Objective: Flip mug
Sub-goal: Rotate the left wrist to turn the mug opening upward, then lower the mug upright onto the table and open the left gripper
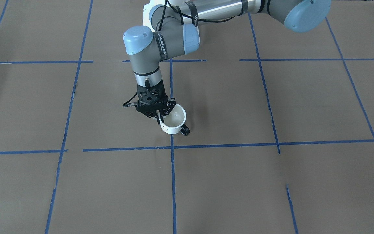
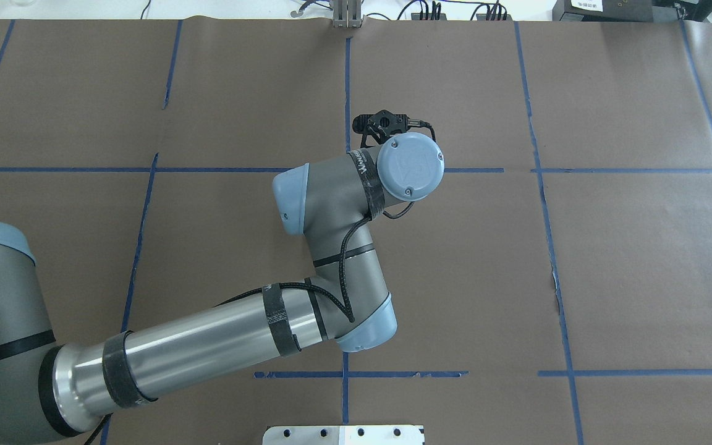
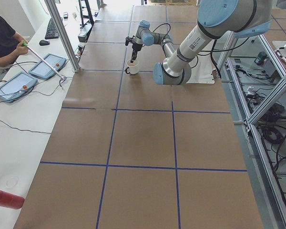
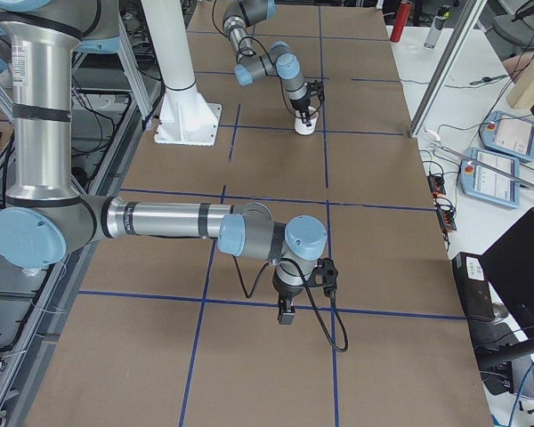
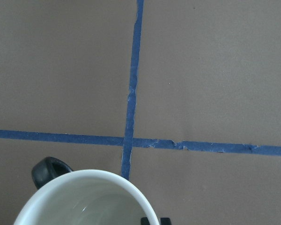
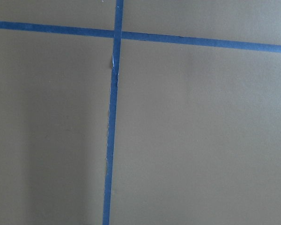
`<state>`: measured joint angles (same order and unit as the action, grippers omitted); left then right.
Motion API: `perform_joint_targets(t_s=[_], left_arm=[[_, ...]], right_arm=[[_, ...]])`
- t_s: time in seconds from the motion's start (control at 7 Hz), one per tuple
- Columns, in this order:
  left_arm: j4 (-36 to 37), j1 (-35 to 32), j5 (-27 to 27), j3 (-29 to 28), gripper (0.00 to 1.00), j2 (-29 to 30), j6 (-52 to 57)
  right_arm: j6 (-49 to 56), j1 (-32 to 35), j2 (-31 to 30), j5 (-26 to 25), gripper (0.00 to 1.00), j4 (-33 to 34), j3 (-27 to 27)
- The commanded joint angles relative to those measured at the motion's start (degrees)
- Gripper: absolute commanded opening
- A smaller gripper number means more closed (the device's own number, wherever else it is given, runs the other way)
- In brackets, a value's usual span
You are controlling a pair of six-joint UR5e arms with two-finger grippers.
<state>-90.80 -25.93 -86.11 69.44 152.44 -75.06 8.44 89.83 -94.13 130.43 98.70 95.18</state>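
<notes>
Plainly, the mug [image 1: 174, 121] stands upright on the worktop [image 1: 271, 182], mouth up and long axis near vertical, just beside a crossing of blue tape lines [image 1: 173, 169]. Its black handle [image 1: 184, 131] points away from the robot, toward the operators' side. We see the left end effector [image 1: 163, 113] pinching the mug's wall, one finger inside the rim and one outside. The overhead view hides the mug under the left wrist, while the left wrist view shows its pale inside. We cannot tell whether the right end effector [image 4: 286, 313], well apart, is spread or pressed together.
</notes>
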Motion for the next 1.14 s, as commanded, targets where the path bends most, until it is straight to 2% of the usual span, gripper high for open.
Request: perform_joint_targets(t_s=[0.0,0.14,0.71,0.86,1.0], left_arm=[[0.0,0.0,0.2,0.3,1.00,-0.8,0.1],[0.0,-0.1,0.8,0.9,1.00,-1.0,0.7],[7.3,-4.6,0.2,13.6,1.00,-2.8,7.1],[12.3,-8.8,-5.7,18.9,1.00,-4.2,11.2],[14.7,-12.6,-10.1,26.5,1.00,-8.4,16.1]], right_arm=[[0.0,0.0,0.0,0.0,1.00,0.0,0.0],[0.0,0.0,0.0,0.0,1.00,0.0,0.0],[0.0,0.0,0.0,0.0,1.00,0.0,0.0],[0.0,0.0,0.0,0.0,1.00,0.0,0.0],[0.0,0.0,0.0,0.0,1.00,0.0,0.0]])
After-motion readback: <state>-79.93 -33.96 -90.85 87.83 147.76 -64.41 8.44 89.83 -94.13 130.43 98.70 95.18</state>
